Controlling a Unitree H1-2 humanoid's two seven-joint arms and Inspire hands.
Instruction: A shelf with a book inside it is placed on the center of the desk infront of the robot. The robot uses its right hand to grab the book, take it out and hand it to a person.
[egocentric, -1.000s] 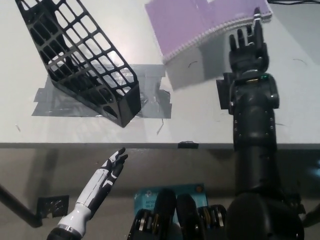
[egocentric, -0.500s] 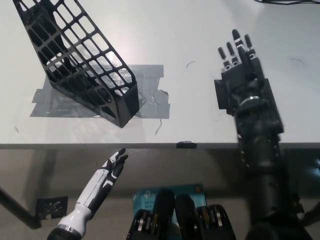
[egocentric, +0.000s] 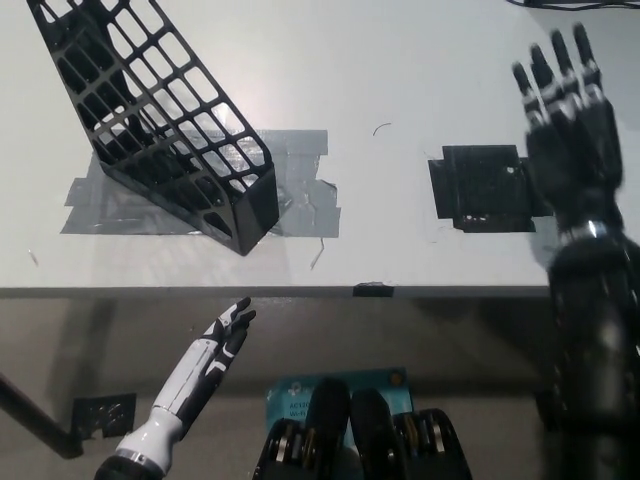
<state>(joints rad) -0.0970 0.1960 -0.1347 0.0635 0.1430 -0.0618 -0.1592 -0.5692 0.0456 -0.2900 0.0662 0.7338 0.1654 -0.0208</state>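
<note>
The black wire shelf (egocentric: 165, 125) stands tilted on grey tape at the desk's left, and nothing shows inside it. No book is in view. My black right hand (egocentric: 566, 105) hovers over the desk's right side, open, fingers spread and pointing away, holding nothing. My white left hand (egocentric: 222, 340) rests below the desk's front edge at the lower left, open, fingers loosely extended.
A black tape patch (egocentric: 483, 187) lies on the white desk (egocentric: 380, 80) just left of my right hand. Grey tape (egocentric: 300, 205) surrounds the shelf's base. The desk's front edge runs across the picture's middle.
A second ago a purple book lay at my right fingertips at the top; it has left the view. My right hand, empty, has since swung right, uncovering the black tape patch.
</note>
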